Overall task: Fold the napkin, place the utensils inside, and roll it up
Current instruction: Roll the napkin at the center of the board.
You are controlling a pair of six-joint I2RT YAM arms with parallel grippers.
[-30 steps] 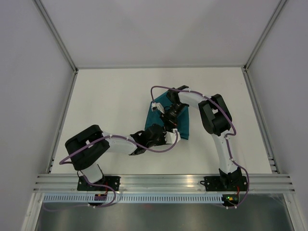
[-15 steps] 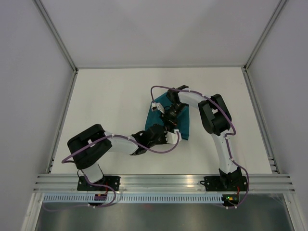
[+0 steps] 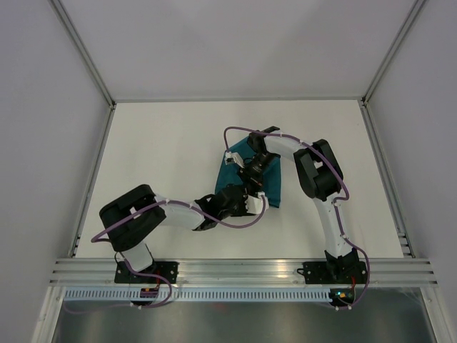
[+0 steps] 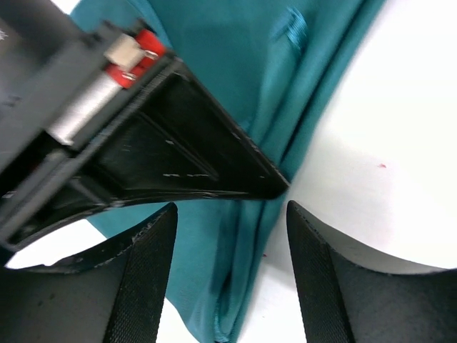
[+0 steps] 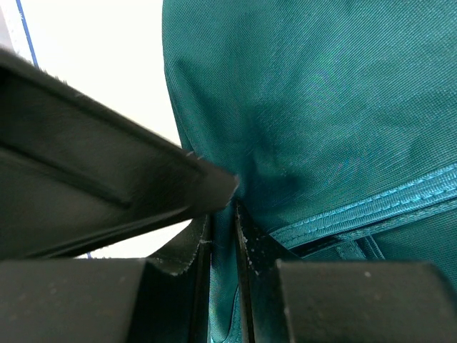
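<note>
The teal napkin [image 3: 227, 176] lies bunched and folded at the table's middle, partly under both grippers. My left gripper [image 3: 251, 204] [image 4: 230, 214] is open at the cloth's near right edge. A narrow fold of the napkin [image 4: 235, 86] runs between its fingers, with a gap on each side. My right gripper [image 3: 257, 187] [image 5: 223, 214] comes down from the far side and is shut on a thin pleat of the napkin [image 5: 321, 107], right in front of the left one. The utensils are hidden or out of view.
The white table [image 3: 164, 143] is walled at the back and both sides, with an aluminium rail [image 3: 243, 270] along the near edge. The right gripper's black body [image 4: 164, 143] fills the space just ahead of my left fingers.
The left jaws have spread apart and let go of the napkin's fold. Both arms stay almost where they were, and the right grip is unchanged.
</note>
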